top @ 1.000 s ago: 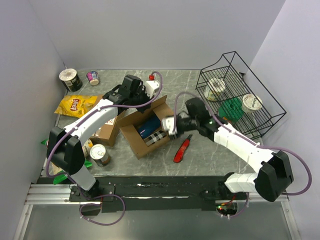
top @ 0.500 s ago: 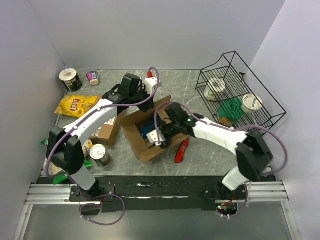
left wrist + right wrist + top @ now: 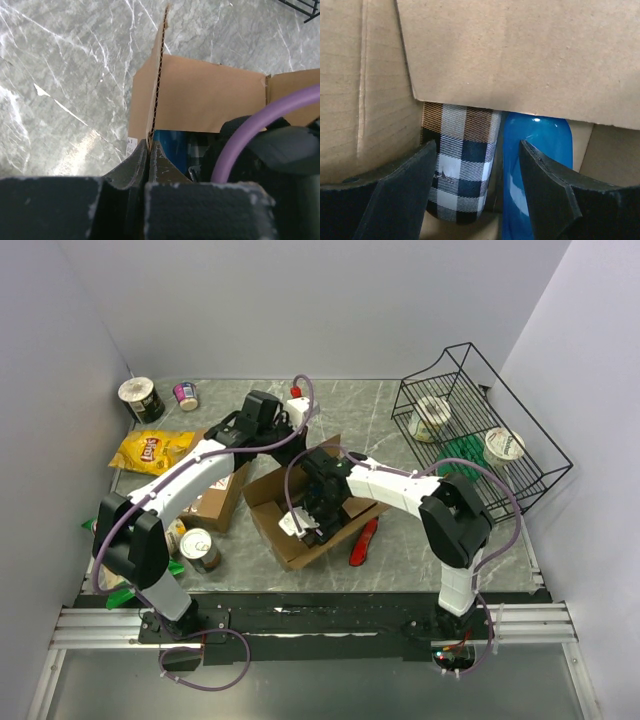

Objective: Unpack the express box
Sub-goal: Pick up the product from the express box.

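**Top view.** The box [image 3: 300,548] sits open at mid-frame. The left gripper [image 3: 297,443] is at its upper flap; the right gripper [image 3: 305,518] is down inside, so the contents are mostly hidden under that arm. A red cutter [image 3: 362,540] lies just right of the box.

**Left wrist view.** The left gripper [image 3: 149,150] is clamped tight on the edge of the flap [image 3: 161,75], low centre of the frame. Right of the fingers, inside the box, a blue item [image 3: 170,145] shows, half covered by the other arm and its purple cable [image 3: 260,117].

**Right wrist view.** The right gripper [image 3: 475,185] stands wide with nothing held. A plaid item [image 3: 457,150] lies just inside the left finger and the blue item [image 3: 535,150] beside it, towards the right finger, the two touching or nearly so. A cardboard flap [image 3: 520,50] overhangs both across the top of the frame.

**Risks.**
- The gap spans the seam between the two items. Closing here would likely squeeze both together, or slip off one of them.
- The left finger is near the box wall at frame left and could snag the cardboard.
- On the lift, the overhanging flap may catch the item.
- The only thing holding the box down is a pinch on one thin flap, so a jammed item could drag the box or tear that flap.
- A shifted box could knock the cutter.
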Motion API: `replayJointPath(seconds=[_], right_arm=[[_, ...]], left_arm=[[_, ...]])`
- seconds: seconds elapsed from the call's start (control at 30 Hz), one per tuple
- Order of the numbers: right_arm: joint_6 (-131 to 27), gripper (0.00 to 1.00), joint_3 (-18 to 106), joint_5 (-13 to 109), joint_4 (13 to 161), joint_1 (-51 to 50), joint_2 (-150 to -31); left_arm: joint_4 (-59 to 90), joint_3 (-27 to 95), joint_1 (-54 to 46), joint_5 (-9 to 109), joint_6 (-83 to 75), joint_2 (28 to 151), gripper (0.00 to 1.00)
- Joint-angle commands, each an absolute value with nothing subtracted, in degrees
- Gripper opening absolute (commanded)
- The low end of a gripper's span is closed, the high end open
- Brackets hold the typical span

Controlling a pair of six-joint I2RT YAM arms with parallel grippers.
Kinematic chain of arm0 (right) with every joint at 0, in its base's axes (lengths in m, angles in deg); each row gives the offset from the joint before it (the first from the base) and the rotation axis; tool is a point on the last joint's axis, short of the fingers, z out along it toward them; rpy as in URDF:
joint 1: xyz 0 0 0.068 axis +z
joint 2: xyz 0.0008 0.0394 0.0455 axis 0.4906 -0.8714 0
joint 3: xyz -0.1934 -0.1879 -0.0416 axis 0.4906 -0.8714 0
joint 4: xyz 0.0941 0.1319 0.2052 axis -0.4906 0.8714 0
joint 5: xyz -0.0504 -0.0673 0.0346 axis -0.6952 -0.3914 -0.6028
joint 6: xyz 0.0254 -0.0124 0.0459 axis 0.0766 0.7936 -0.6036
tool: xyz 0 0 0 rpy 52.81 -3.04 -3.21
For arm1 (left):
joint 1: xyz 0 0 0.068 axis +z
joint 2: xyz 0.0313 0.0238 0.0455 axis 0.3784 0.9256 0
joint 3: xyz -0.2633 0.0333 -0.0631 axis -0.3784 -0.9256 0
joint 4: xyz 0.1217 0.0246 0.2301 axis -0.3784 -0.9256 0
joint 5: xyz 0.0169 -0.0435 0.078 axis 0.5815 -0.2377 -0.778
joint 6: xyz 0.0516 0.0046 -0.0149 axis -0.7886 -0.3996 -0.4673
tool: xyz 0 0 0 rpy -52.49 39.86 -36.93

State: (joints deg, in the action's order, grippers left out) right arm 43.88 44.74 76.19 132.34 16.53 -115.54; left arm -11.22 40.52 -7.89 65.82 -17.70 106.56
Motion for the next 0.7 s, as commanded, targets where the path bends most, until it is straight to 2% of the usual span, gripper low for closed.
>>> replayJointPath(seconds=[0.0,0.2,0.3,0.33,0.4,0.43,0.47,0.5,0.53,0.67], right_arm=[[52.0,0.72,42.8,72.2,151.2,18.9,-120.6],[45.8,0.66,39.4,69.7,140.0,19.1,-121.2],[42.0,0.48,40.5,67.3,137.3,19.2,-121.8],[41.6,0.37,40.6,66.9,137.5,19.2,-121.9],[42.2,0.30,40.4,65.5,138.0,19.1,-121.5],[42.3,0.31,40.0,64.9,138.2,19.1,-121.1],[42.4,0.37,40.1,64.7,138.6,19.2,-121.1],[42.1,0.53,40.3,64.2,139.3,19.2,-121.2],[42.1,0.57,40.4,64.0,139.4,19.2,-121.3],[46.1,0.60,41.3,63.2,142.6,19.7,-123.6]], left_arm=[[-6.3,42.9,-6.6,67.3,-13.1,106.4,0.01],[-5.8,44.0,-6.2,67.7,-12.5,107.6,0.01],[-6.2,45.4,-6.0,68.3,-11.9,108.3,0.01],[-6.2,45.5,-6.0,68.4,-11.9,108.6,0.01],[-6.2,46.1,-6.0,68.6,-11.7,108.9,0.01],[-6.2,46.3,-6.0,68.9,-11.6,109.3,0.01],[-6.3,46.5,-6.0,69.2,-11.5,109.4,0.01],[-6.1,46.9,-6.0,69.3,-11.3,109.8,0.01],[-6.1,47.2,-6.0,69.4,-11.2,110.0,0.01],[-6.6,49.0,-6.0,69.0,-11.3,110.8,0.01]])
